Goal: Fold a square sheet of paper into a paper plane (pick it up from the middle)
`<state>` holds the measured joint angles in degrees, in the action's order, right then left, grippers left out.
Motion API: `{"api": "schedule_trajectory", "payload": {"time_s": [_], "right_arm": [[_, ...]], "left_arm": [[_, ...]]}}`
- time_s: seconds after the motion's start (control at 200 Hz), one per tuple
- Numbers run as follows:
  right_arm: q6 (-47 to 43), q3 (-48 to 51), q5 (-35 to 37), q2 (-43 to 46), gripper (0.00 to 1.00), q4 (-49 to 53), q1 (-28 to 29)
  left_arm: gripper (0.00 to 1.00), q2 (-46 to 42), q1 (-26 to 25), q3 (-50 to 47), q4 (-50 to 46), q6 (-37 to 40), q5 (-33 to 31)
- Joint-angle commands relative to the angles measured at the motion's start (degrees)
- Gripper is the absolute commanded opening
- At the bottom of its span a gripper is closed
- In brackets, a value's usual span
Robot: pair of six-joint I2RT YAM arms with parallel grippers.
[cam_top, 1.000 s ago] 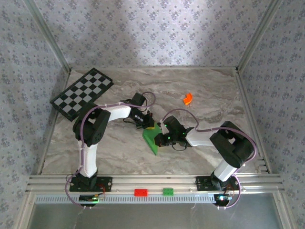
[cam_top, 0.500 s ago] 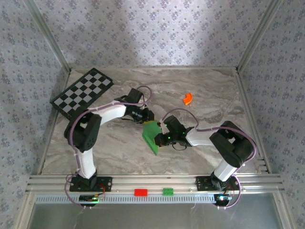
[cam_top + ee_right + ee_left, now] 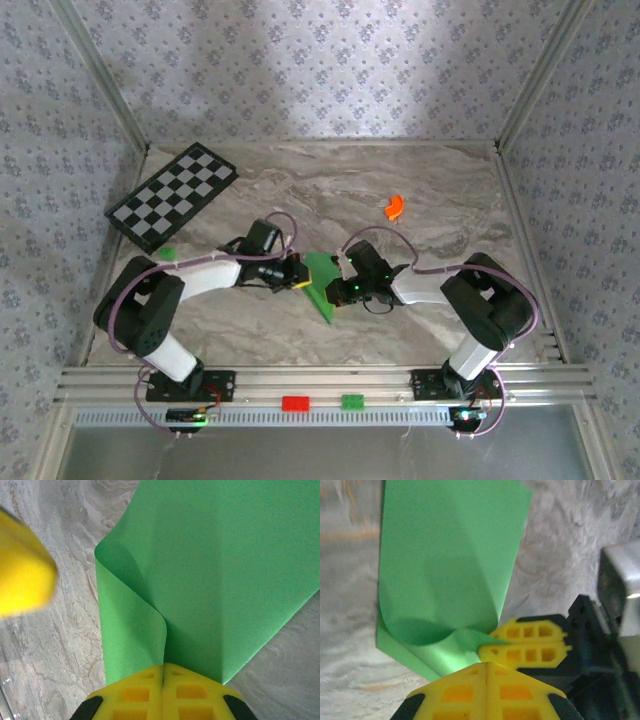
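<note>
The square sheet of paper (image 3: pixel 322 296) is bright green and lies partly folded at the table's middle, one flap curled over in a soft, rounded loop (image 3: pixel 450 555). My right gripper (image 3: pixel 339 290) is at its right side, shut on the sheet. The paper (image 3: pixel 215 570) runs straight into the closed seam of that gripper (image 3: pixel 163 667). My left gripper (image 3: pixel 297 277) sits at the sheet's left edge with its jaws shut (image 3: pixel 486 666). I see no paper in their seam. The right gripper's yellow fingers (image 3: pixel 530 647) pinch a green corner just beyond them.
A black-and-white checkered board (image 3: pixel 172 195) lies at the back left, with a tiny green block (image 3: pixel 166 254) near it. A small orange curved piece (image 3: pixel 394 206) sits at the back right. Red (image 3: pixel 295 403) and green (image 3: pixel 352 402) blocks rest on the front rail.
My left gripper opened briefly, swung from the paper's far corner towards me to its left edge, and shut again. The right gripper held still on the paper.
</note>
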<state>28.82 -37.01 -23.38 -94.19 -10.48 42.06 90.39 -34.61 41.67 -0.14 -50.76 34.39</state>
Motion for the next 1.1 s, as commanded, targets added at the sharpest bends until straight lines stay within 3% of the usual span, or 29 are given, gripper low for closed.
{"api": "schedule_trajectory", "payload": {"time_s": [0.0,0.49,1.094], "right_arm": [[-1.3,0.6,1.2,-1.5,0.00,4.0,-0.4],[-0.9,1.3,1.7,-1.8,0.00,3.7,-0.3],[-0.7,1.5,2.1,-1.8,0.00,3.8,0.0]], "left_arm": [[0.03,-1.2,-1.2,-2.8,9.9,-5.9,2.3],[0.03,4.3,-2.8,-1.6,11.4,-6.6,2.5],[0.02,4.0,-3.1,-3.8,3.8,-1.5,-3.0]]}}
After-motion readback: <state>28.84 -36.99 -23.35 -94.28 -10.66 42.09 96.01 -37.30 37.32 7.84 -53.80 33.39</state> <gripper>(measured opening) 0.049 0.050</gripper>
